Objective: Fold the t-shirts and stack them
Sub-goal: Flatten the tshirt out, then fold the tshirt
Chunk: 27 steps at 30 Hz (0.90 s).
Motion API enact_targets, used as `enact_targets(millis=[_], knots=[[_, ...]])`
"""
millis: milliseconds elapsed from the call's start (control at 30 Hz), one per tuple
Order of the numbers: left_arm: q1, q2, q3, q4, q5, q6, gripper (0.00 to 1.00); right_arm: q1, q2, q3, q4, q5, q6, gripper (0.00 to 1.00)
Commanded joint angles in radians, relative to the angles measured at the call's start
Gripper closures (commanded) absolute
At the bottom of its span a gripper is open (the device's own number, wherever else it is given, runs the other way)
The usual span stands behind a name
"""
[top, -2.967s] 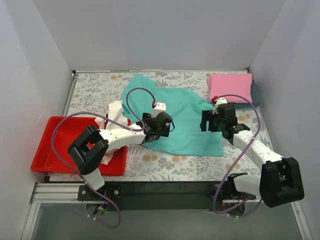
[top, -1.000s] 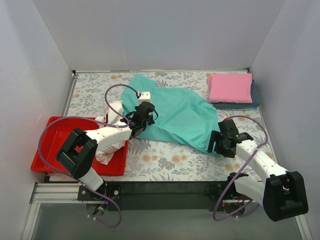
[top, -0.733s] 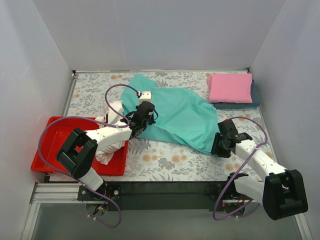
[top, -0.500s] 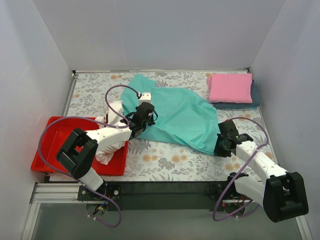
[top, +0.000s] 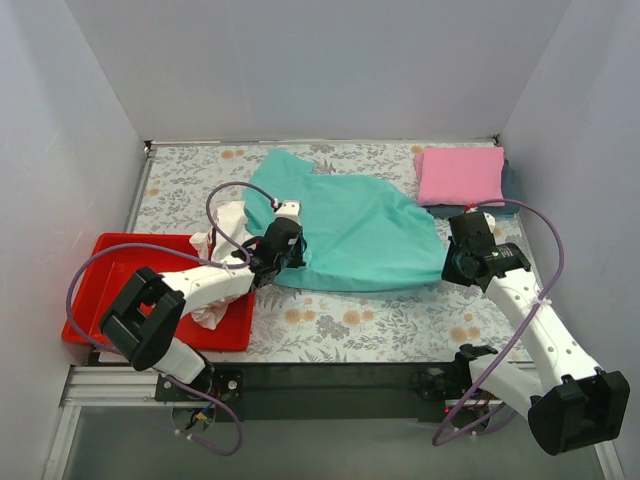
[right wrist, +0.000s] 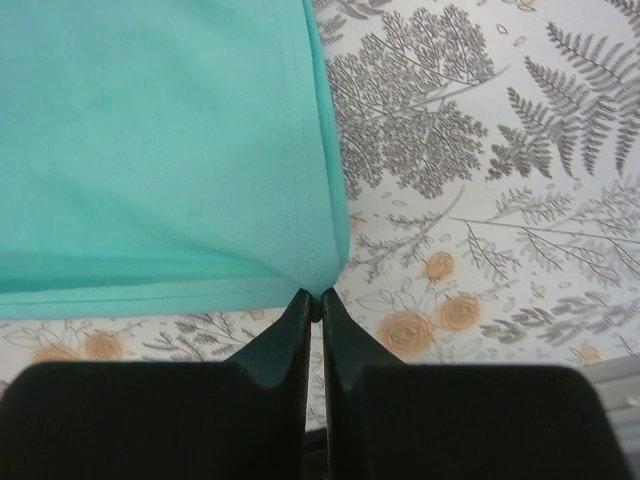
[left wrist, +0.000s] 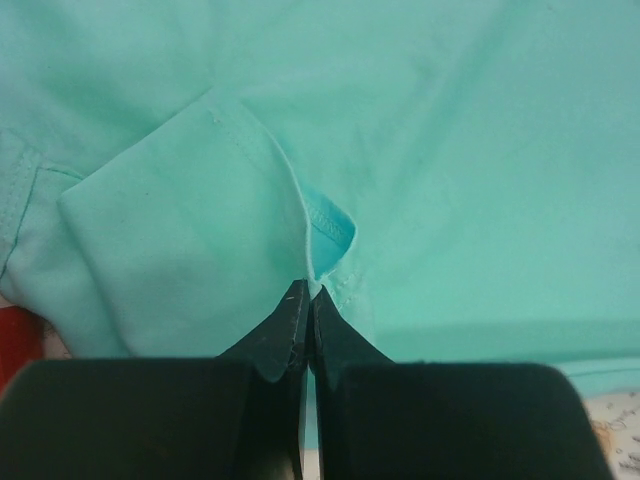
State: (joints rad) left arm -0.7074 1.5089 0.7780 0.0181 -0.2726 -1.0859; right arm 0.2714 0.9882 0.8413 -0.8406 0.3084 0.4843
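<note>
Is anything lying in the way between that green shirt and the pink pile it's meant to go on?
Nothing visible. Only bare flowered table separates the teal shirt from the folded pink shirt. The left gripper and right gripper are both pinching the teal shirt's edge.

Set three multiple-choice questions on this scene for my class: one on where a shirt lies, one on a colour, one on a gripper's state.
1. Where on the table does the pink shirt lie?
A. near left
B. middle
C. far right

2. What colour is the spread shirt?
A. teal
B. white
C. black

3. How is the right gripper?
A. wide open
B. shut on the spread shirt's corner
C. shut on nothing

Answers:
1 C: the top view shows it folded by the far right wall.
2 A: the cloth between the arms is teal.
3 B: the right wrist view shows its fingers pinching the teal corner.
</note>
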Motion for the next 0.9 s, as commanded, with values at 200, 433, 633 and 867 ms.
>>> enact_targets(millis=[200, 433, 633, 867], knots=[[-0.076, -0.046, -0.008, -0.006, 0.144, -0.014, 1.00, -0.012, 0.072, 0.212, -0.321, 0.104, -0.093, 0.99], [-0.101, -0.058, -0.008, -0.009, 0.052, -0.068, 1.00, -0.031, 0.079, 0.165, -0.307, 0.054, -0.098, 0.99], [-0.093, -0.039, 0.023, 0.028, -0.117, -0.068, 1.00, -0.031, 0.109, 0.022, -0.022, 0.037, -0.090, 0.99], [-0.060, 0.071, 0.151, 0.031, -0.158, 0.007, 1.00, -0.032, 0.272, 0.041, 0.179, 0.035, -0.095, 0.99]])
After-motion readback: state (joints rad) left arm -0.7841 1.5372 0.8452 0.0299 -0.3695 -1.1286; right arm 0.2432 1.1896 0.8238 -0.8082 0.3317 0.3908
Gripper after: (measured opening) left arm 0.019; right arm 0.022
